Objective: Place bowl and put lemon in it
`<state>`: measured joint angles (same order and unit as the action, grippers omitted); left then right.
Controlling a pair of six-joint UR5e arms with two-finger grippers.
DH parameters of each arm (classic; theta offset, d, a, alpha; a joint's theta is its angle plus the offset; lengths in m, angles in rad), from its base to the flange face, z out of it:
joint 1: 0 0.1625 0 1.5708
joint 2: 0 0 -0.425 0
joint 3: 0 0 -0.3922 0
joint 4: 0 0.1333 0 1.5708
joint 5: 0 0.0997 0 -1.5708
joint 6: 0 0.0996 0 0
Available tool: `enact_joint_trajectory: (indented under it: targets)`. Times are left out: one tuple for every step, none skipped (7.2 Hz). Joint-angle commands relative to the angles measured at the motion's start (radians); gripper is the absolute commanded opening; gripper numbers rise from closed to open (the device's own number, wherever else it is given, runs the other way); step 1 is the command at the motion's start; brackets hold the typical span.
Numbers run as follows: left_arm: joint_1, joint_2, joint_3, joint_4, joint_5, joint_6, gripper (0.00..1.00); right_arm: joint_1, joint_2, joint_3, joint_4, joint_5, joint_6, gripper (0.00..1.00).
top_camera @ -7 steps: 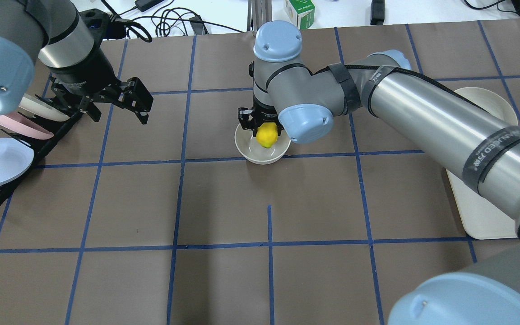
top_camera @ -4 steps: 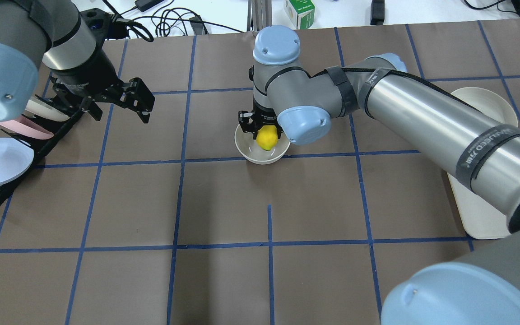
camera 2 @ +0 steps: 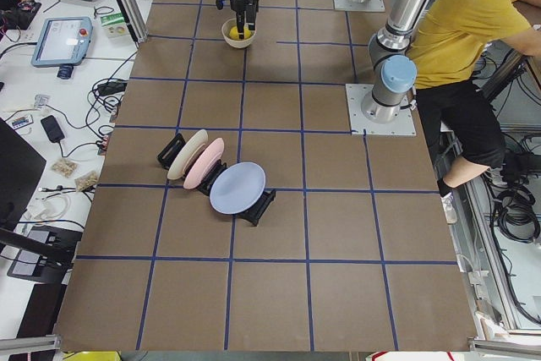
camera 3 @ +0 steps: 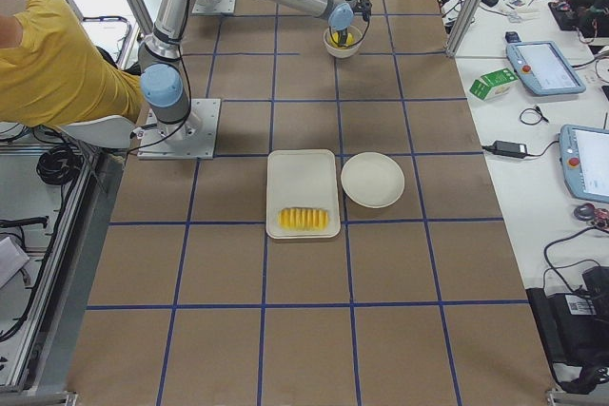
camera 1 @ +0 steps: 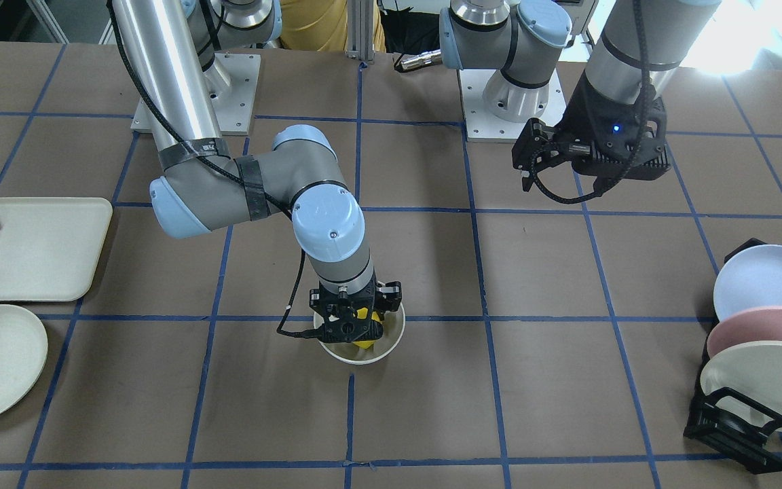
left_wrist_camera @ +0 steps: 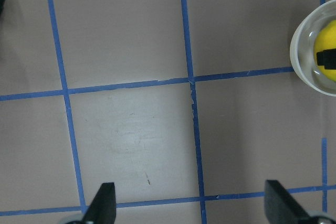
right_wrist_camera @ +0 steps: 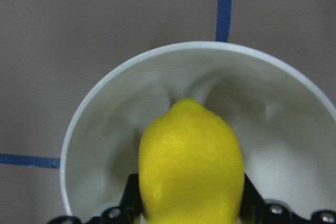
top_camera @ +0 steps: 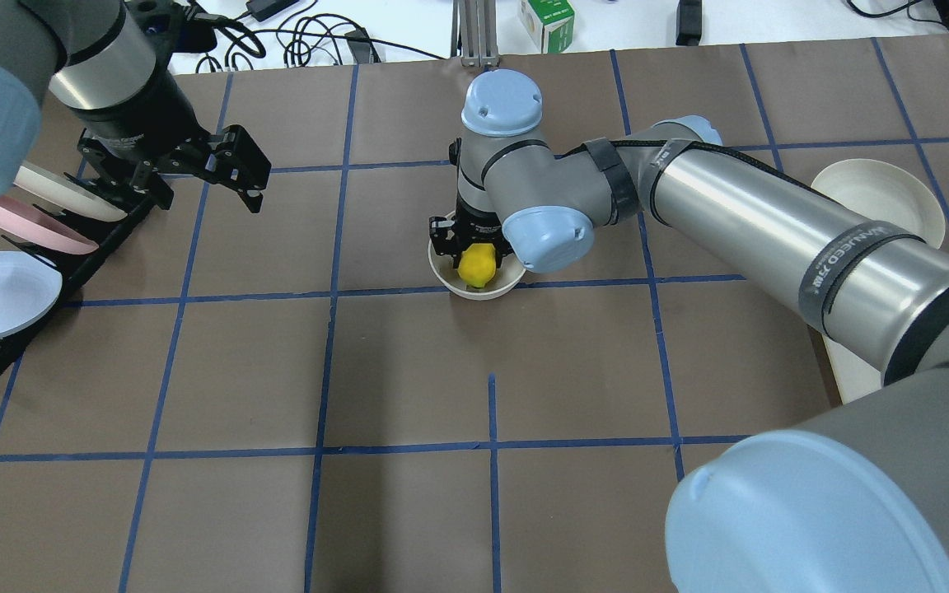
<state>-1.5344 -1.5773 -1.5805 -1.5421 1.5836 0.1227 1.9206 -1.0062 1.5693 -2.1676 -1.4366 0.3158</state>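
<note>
My right gripper is clamped on the bright yellow oval lemon, one finger tight on each side. It holds the lemon low inside the deep off-white glossy round bowl, directly under the pincer on the brown blue-taped table. Can't tell if the lemon touches the bowl's bottom. My left gripper hangs spread wide, holding nothing, well apart from the bowl.
</note>
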Motion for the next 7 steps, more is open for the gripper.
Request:
enact_joint_trajectory:
  targets:
    - [0.002,0.000,0.002,-0.004,-0.014,0.002,1.00,0.000,0.008,0.005,-0.004,-0.002,0.002,0.51]
    - [0.002,0.002,0.002,-0.007,-0.019,0.005,1.00,0.000,0.006,0.005,-0.004,-0.016,0.003,0.79]
    - [0.000,0.002,0.004,-0.007,-0.021,0.006,1.00,0.000,-0.002,-0.001,-0.001,-0.039,0.003,0.97]
    - [0.000,0.002,0.004,-0.007,-0.022,0.006,1.00,-0.002,-0.005,-0.005,0.005,-0.062,0.005,1.00]
    - [0.000,0.005,0.004,-0.007,-0.021,0.006,1.00,-0.003,-0.014,-0.006,0.008,-0.062,0.003,1.00]
    - [0.000,0.006,0.002,-0.007,-0.016,0.006,1.00,-0.012,-0.061,-0.006,0.032,-0.062,0.000,1.00]
    - [-0.001,0.007,0.004,-0.007,-0.019,0.006,1.00,-0.023,-0.122,-0.003,0.133,-0.073,0.000,1.00]
